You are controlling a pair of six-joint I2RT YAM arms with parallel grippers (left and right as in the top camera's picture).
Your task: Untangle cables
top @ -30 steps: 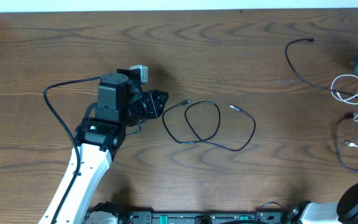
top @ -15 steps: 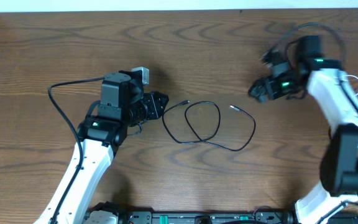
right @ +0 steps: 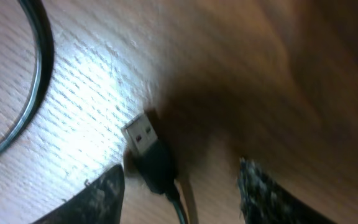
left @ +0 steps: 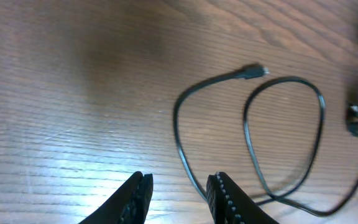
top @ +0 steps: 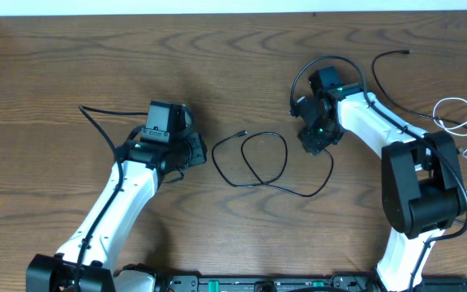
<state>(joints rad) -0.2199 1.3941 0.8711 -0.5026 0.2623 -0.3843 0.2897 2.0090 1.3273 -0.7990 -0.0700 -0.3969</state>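
A thin black cable (top: 286,154) lies slack mid-bench, curled into one oval loop that crosses itself. One small plug end (left: 253,71) lies free; its USB plug (right: 140,134) rests flat on the wood. At the far right a white cable (top: 459,100) lies in loops, with another thin black cord (top: 377,69) arcing beside it.

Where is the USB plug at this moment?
In the right wrist view, the USB plug lies on the table between the right gripper's open fingers, just right of the black cable's loop.
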